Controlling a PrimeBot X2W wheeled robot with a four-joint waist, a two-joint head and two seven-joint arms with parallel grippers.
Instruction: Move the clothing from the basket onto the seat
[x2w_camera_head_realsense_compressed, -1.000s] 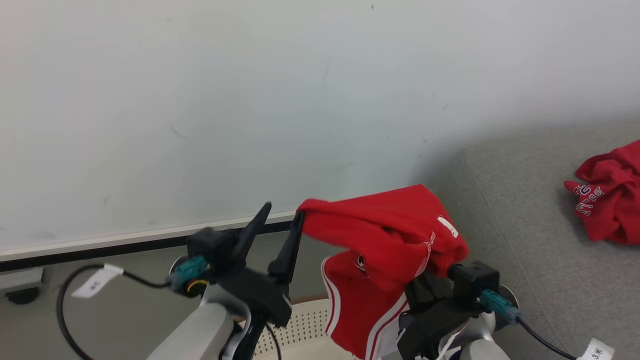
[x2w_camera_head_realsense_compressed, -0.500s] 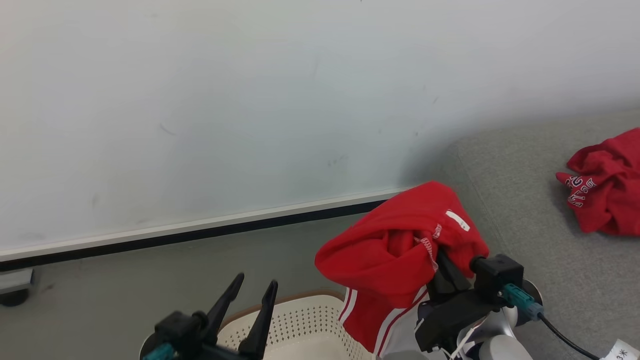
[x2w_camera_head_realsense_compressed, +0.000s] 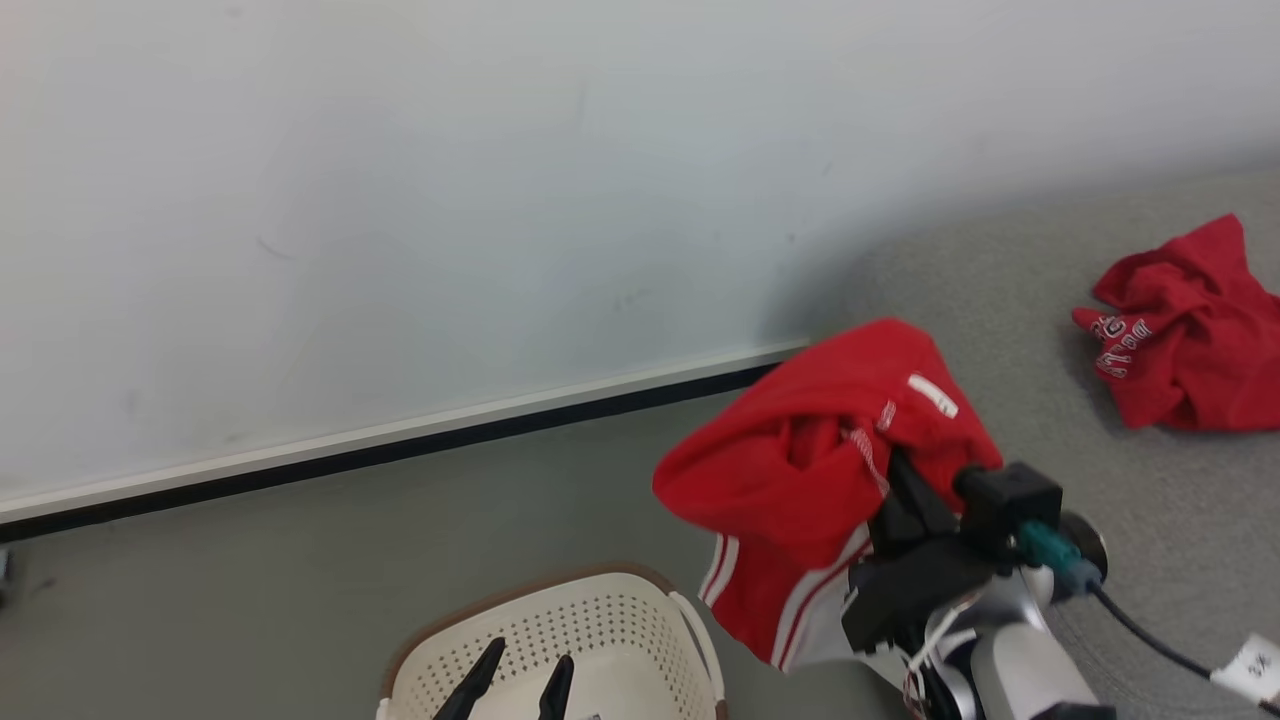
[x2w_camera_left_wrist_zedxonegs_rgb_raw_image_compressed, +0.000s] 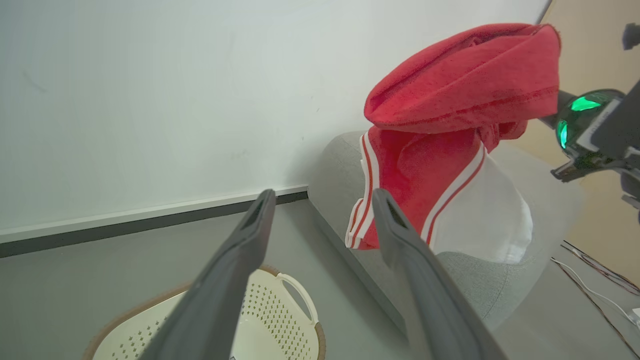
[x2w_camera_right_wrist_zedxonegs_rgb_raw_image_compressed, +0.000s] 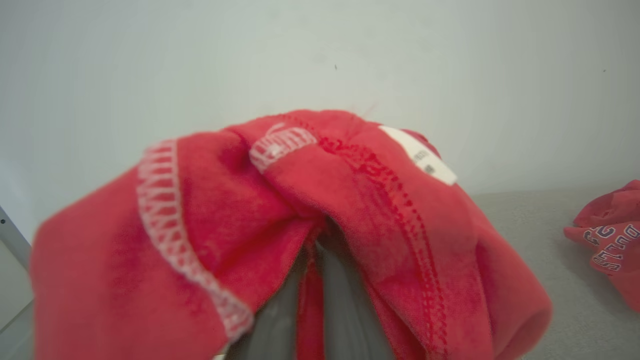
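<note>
The clothing (x2w_camera_head_realsense_compressed: 800, 470), a red jersey with white stripe trim and a white panel, hangs bunched in the air at the left end of the seat (x2w_camera_head_realsense_compressed: 1050, 440). My right gripper (x2w_camera_head_realsense_compressed: 900, 482) is shut on it, with its fingertips buried in the folds. In the right wrist view the fabric (x2w_camera_right_wrist_zedxonegs_rgb_raw_image_compressed: 350, 210) drapes over both fingers (x2w_camera_right_wrist_zedxonegs_rgb_raw_image_compressed: 345, 310). The cream basket (x2w_camera_head_realsense_compressed: 610, 600) stands on the floor at the lower middle. My left gripper (x2w_camera_head_realsense_compressed: 520, 668) hangs open above it, holding nothing. The left wrist view shows its spread fingers (x2w_camera_left_wrist_zedxonegs_rgb_raw_image_compressed: 240, 250), the basket (x2w_camera_left_wrist_zedxonegs_rgb_raw_image_compressed: 280, 320) below and the jersey (x2w_camera_left_wrist_zedxonegs_rgb_raw_image_compressed: 440, 150) beyond.
A second crumpled red garment (x2w_camera_head_realsense_compressed: 1170, 340) with white lettering lies on the seat at the right. A pale wall with a dark baseboard (x2w_camera_head_realsense_compressed: 400, 450) runs behind the grey-green floor (x2w_camera_head_realsense_compressed: 300, 570). A tagged cable (x2w_camera_head_realsense_compressed: 1190, 665) trails from my right wrist.
The left gripper, open beside the jersey's edge a second ago, has dropped low over the basket. The head view has shifted. The right gripper keeps its hold on the jersey.
</note>
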